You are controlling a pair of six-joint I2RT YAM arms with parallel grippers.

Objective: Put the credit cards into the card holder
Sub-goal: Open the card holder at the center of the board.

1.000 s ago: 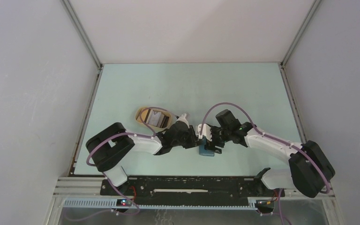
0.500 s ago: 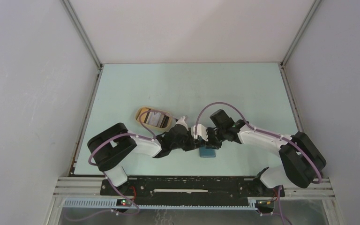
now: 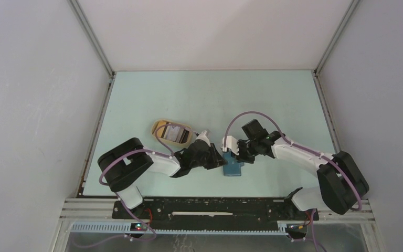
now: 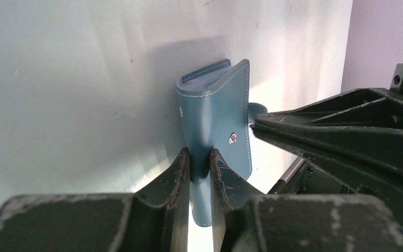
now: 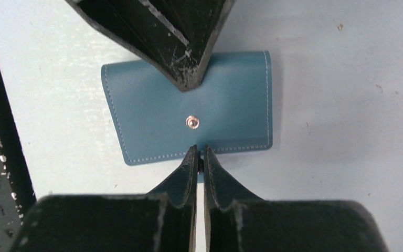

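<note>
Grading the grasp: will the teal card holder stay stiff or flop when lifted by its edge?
Probably floppy: the card holder is a thin stitched fold-over, its cover bowed in the left wrist view. Likely light, since the left fingers pinch only one edge. It may swing open.

Card holder [image 4: 215,110]: middle of the folded spine hidden between my left gripper [image 4: 199,156] fingers. Snap tab [image 4: 257,110] mostly hidden inside my right gripper [image 5: 198,153]. Credit cards [image 3: 176,133] back-left of left gripper: too small to count, cable [image 3: 173,122] across.

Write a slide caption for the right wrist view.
The right tool pinches the teal card holder at its near edge while the left tool grips the opposite edge.
</note>
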